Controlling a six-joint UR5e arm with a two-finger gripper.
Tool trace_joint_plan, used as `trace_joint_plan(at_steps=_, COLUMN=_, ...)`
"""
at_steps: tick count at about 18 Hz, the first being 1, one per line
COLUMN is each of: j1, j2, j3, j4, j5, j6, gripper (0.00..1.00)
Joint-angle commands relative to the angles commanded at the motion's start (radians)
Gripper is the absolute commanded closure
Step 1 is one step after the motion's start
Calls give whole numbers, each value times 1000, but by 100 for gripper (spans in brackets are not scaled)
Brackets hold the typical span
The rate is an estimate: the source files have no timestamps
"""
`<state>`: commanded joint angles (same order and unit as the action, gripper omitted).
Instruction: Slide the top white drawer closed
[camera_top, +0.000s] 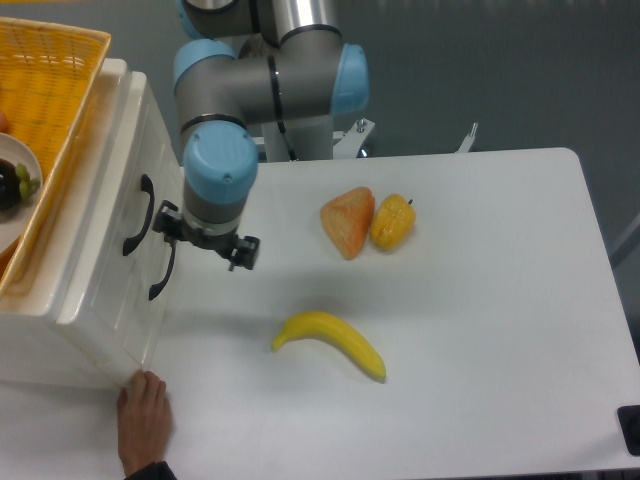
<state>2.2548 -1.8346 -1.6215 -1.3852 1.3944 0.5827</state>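
Glossy white plastic top drawer (118, 190) with curved black handle, flush in the cabinet at the desk's left edge. Two-finger gripper (205, 240) just beside it, apart from the handle; jaws wide open under the wrist.

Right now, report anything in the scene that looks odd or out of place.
A human hand rests on the table against the drawer unit's bottom corner, inside the robot's workspace. Otherwise nothing stands out: the top white drawer looks flush, and the fruit lies undisturbed.
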Motion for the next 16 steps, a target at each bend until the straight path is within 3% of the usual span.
trace_joint_plan(at_steps=4, j1=77, j2=2, j3=8, j4=0, j5=46, j6=112, gripper=0)
trace_joint_plan(at_steps=13, j1=334, j2=6, j3=52, j4=0, j5=64, j6=310, gripper=0)
trace_joint_plan(at_steps=16, j1=411, j2=8, j3=60, j4=0, j5=115, j6=477, gripper=0)
